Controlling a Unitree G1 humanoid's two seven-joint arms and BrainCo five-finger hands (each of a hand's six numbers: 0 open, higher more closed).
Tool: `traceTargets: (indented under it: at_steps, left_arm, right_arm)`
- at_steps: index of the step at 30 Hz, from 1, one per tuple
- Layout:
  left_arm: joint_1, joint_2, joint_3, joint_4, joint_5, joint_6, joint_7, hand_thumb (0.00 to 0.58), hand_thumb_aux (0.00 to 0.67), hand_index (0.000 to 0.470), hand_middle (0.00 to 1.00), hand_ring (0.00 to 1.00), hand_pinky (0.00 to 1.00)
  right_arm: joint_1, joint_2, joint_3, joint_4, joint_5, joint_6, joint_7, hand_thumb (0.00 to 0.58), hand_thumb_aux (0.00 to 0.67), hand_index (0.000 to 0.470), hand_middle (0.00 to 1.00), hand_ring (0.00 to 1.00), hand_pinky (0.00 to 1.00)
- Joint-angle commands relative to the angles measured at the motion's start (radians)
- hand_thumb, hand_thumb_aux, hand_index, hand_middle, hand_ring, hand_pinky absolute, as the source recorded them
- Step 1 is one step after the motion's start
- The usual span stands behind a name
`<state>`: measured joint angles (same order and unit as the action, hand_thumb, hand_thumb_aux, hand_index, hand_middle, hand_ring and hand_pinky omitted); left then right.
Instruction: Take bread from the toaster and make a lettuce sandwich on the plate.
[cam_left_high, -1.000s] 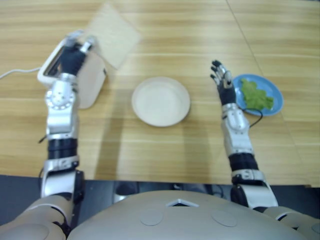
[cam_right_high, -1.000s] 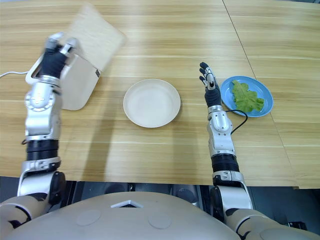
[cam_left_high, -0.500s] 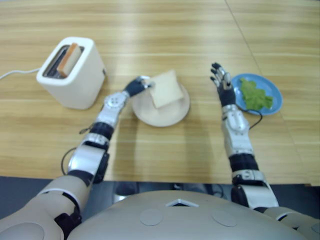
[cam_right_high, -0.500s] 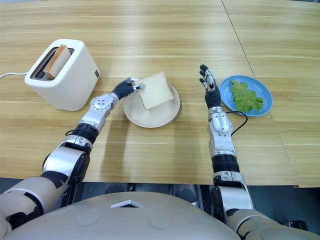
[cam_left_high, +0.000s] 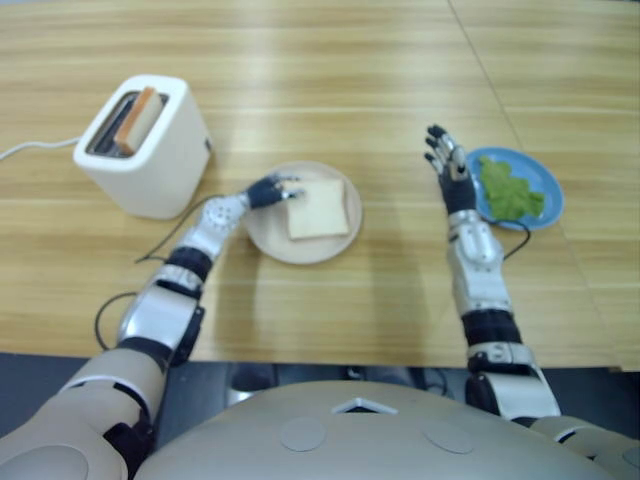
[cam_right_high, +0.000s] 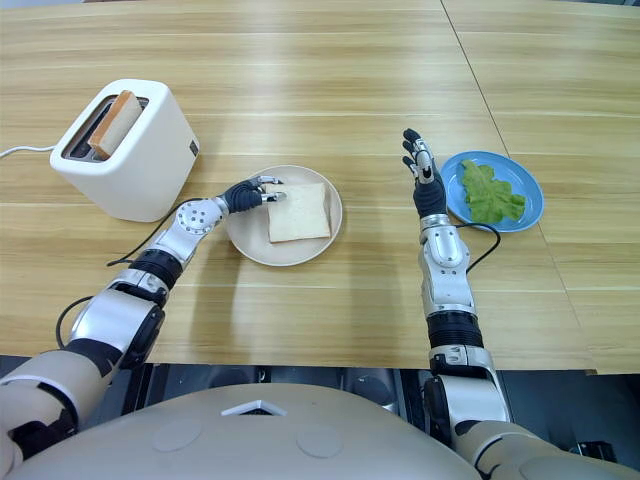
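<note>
A white cord (cam_right_high: 22, 151) is trailing off the left edge of the wooden table (cam_right_high: 330, 80) from a white toaster (cam_right_high: 140, 175), which is standing upright with a browned toast slice (cam_right_high: 115, 112) poking out of one slot. Just to the right of the toaster, the left hand (cam_right_high: 248, 193) is reaching low over the left rim of the cream plate (cam_right_high: 285, 252), meeting the left edge of the bread slice (cam_right_high: 298, 213). That hand is not pinching the slice, only touching it. The bread slice is lying flat on the cream plate, covering its middle and right part.

Further right, the right hand (cam_right_high: 420, 170) is standing raised above the table, pointing away from the robot, its fingers stretched out straight and loosely spread, holding nothing. It is hovering just beside the left rim of a blue plate (cam_right_high: 530, 205). A green lettuce leaf (cam_right_high: 488, 195) is resting on that blue plate, well apart from the bread slice.
</note>
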<state>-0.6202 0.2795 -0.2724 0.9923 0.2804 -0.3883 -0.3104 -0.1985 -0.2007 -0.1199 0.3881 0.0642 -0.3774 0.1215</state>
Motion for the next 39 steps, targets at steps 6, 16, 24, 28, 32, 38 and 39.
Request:
traceTargets:
  at_steps: [6, 16, 24, 28, 32, 38, 39]
  left_arm:
    - [0.148, 0.085, 0.056, -0.552, 0.025, 0.045, 0.052, 0.0, 0.0, 0.0, 0.0, 0.0, 0.0]
    - [0.248, 0.103, 0.157, -0.754, -0.049, 0.193, 0.043, 0.0, 0.0, 0.0, 0.0, 0.0, 0.0]
    - [0.222, -0.004, 0.188, -0.507, -0.114, 0.164, 0.089, 0.0, 0.0, 0.0, 0.0, 0.0, 0.0]
    - [0.227, -0.014, 0.191, -0.464, -0.121, 0.153, 0.091, 0.0, 0.0, 0.0, 0.0, 0.0, 0.0]
    - [0.232, -0.015, 0.185, -0.451, -0.118, 0.143, 0.092, 0.0, 0.0, 0.0, 0.0, 0.0, 0.0]
    - [0.225, -0.024, 0.168, -0.434, -0.103, 0.141, 0.094, 0.0, 0.0, 0.0, 0.0, 0.0, 0.0]
    - [0.225, -0.025, 0.166, -0.436, -0.103, 0.141, 0.093, 0.0, 0.0, 0.0, 0.0, 0.0, 0.0]
  right_arm:
    - [0.013, -0.016, -0.008, -0.021, -0.001, 0.023, 0.008, 0.0, 0.0, 0.0, 0.0, 0.0, 0.0]
    - [-0.027, -0.419, 0.103, 0.045, -0.669, 0.07, -0.361, 0.0, 0.0, 0.0, 0.0, 0.0, 0.0]
    - [-0.261, -0.671, 0.379, 0.546, -1.011, 0.18, -0.55, 0.0, 0.0, 0.0, 0.0, 0.0, 0.0]
    - [-0.383, -0.642, 0.506, 0.786, -1.069, 0.204, -0.565, 0.0, 0.0, 0.0, 0.0, 0.0, 0.0]
    - [-0.433, -0.588, 0.595, 0.908, -1.086, 0.224, -0.561, 0.0, 0.0, 0.0, 0.0, 0.0, 0.0]
    - [-0.453, -0.546, 0.658, 0.966, -1.069, 0.251, -0.519, 0.0, 0.0, 0.0, 0.0, 0.0, 0.0]
    - [-0.456, -0.544, 0.663, 0.97, -1.065, 0.254, -0.51, 0.0, 0.0, 0.0, 0.0, 0.0, 0.0]
